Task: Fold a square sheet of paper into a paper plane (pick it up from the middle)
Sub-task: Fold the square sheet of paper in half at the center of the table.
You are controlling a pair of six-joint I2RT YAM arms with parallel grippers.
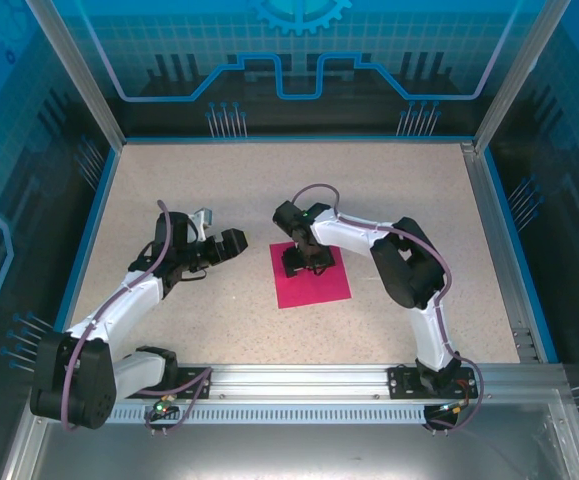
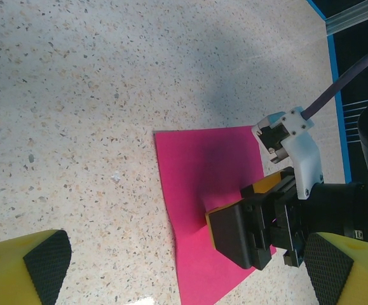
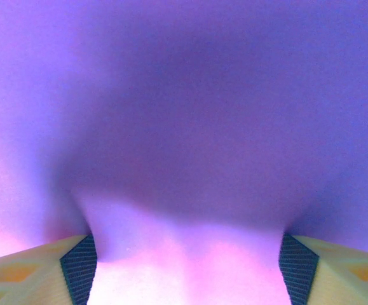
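Observation:
The square sheet of paper [image 1: 319, 288] lies flat on the speckled table, magenta-pink, just right of centre. My right gripper [image 1: 305, 262] stands tip-down on the sheet's middle. In the left wrist view its two fingers press on the paper [image 2: 199, 171], and the sheet bulges slightly between them. In the right wrist view the paper [image 3: 184, 127] fills the frame and buckles upward between the wide-set pads [image 3: 79, 273], with the right gripper [image 3: 189, 274] open. My left gripper [image 1: 231, 245] hovers open to the left of the sheet, off the paper, its yellow fingertips [image 2: 47, 257] far apart.
The tabletop [image 1: 209, 190] is bounded by a blue rim and glass walls on three sides. An aluminium rail [image 1: 299, 378] with both arm bases runs along the near edge. The right arm's white camera mount [image 2: 295, 136] and purple cable rise above the sheet.

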